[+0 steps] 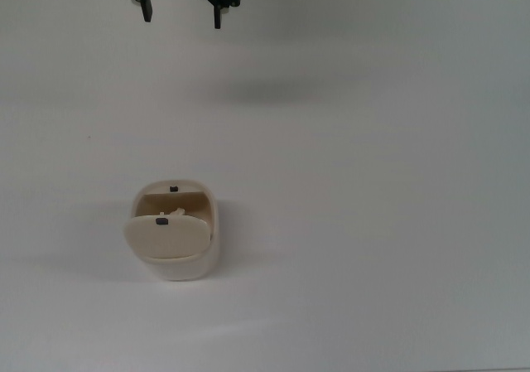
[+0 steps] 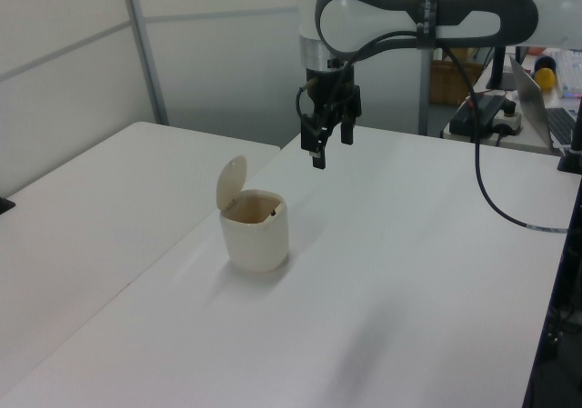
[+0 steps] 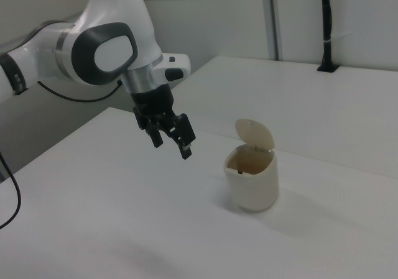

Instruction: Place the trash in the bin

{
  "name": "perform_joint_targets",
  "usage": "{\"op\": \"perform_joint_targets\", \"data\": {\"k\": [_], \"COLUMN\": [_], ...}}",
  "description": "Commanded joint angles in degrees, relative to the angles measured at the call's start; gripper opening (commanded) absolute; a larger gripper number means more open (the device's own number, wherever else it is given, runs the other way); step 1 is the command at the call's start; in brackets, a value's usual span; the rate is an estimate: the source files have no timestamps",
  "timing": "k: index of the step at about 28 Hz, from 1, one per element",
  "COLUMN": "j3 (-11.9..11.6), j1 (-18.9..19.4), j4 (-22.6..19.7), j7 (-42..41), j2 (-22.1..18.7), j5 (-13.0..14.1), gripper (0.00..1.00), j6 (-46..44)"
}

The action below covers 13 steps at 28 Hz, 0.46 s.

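Black two-finger gripper [image 1: 181,14] hangs in the air above the white table [image 1: 373,181], its fingers spread wide apart with nothing between them. In the top view it sits at the upper edge, well apart from the bin [image 1: 175,233] lower down; in the left view the gripper [image 2: 320,150] is above and to the bin's [image 2: 255,231] right, and in the right view the gripper [image 3: 171,143] is to the left of the bin [image 3: 252,178] and higher than its rim.

A pale, lumpy scrap of the trash [image 1: 176,213] shows just inside the bin's mouth in the top view, peeking out behind the lid's edge; the other two views show only a dark interior, so the wad cannot be made out there. The beige bin stands upright on the table with its rounded flap lid [image 3: 254,133] swung up and open, one small dark mark on the lid and another on the far inner rim.

Behind the gripper, the Franka arm [image 3: 102,46] curves up in white and dark grey, with a black cable [image 2: 496,204] drooping from it in the left view. A soft shadow [image 1: 269,90] lies on the table below the gripper in the top view.
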Motion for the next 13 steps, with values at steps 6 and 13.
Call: {"op": "perform_joint_targets", "data": {"k": [6,13], "j3": [-0.11,-0.02], "j1": [0.01,0.01], "j4": [-0.41,-0.32], "j7": [0.03,0.03], "j2": [-0.51,-0.16], "j5": [-0.13,-0.13], "gripper": [1.0,1.0], "j6": [-1.27,-1.1]}}
